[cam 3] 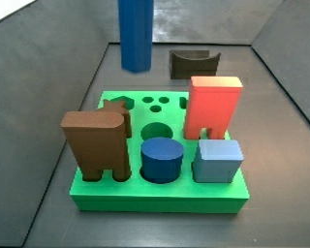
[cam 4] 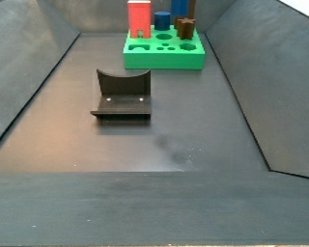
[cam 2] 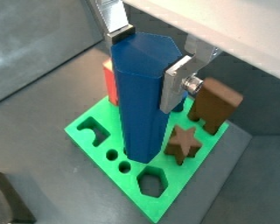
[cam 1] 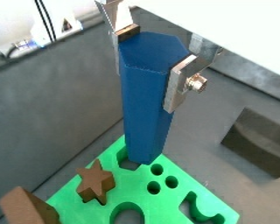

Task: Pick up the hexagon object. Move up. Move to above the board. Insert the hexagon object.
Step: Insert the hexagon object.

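My gripper (cam 1: 154,57) is shut on the hexagon object (cam 1: 143,114), a tall medium-blue faceted prism, with one silver finger on each side of its top. Both wrist views show this, gripper (cam 2: 149,57) and hexagon object (cam 2: 136,114) alike. The prism hangs upright over the board (cam 1: 130,188), a bright green slab with shaped holes. In a side view the hexagon object (cam 3: 136,34) has its lower end clearly above the far part of the board (cam 3: 158,194), and the gripper is out of frame. An open hexagon-shaped hole (cam 2: 152,182) shows in the board (cam 2: 175,175).
In the board stand a red block (cam 3: 215,102), a brown block (cam 3: 96,140), a dark-blue cylinder (cam 3: 162,160), a light-blue cube (cam 3: 219,160) and a brown star (cam 2: 181,140). A dark grey bracket with a curved top stands on the floor apart from the board (cam 4: 164,60). Grey walls surround the floor.
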Controlling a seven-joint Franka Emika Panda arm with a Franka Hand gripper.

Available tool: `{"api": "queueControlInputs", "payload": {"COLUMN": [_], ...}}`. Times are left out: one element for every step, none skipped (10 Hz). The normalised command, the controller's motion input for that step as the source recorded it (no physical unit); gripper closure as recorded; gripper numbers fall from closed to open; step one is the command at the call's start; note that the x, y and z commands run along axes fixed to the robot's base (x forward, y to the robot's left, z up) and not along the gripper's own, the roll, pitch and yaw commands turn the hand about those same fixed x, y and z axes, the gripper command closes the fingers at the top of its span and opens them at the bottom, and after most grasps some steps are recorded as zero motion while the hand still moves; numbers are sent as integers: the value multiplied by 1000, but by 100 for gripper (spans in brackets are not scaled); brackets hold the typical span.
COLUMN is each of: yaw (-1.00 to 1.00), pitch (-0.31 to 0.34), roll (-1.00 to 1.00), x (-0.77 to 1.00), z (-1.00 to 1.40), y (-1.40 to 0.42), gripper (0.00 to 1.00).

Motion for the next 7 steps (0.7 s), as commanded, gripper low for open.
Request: {"api": "queueControlInputs", "payload": {"yaw": [0, 0, -11, -20, 0, 0, 0], "pitch": [-236, -206, -217, -180, -131, 0, -1], "roll": [0, 0, 0, 0, -49, -7, 0], "x": [-257, -306, -443, -357, -203, 0, 0], "z": [-646, -591, -554, -497, -237, 0, -97], "y": [86, 123, 91, 74, 23, 0, 0], "gripper": [100, 100, 100, 100, 100, 100, 100]}}
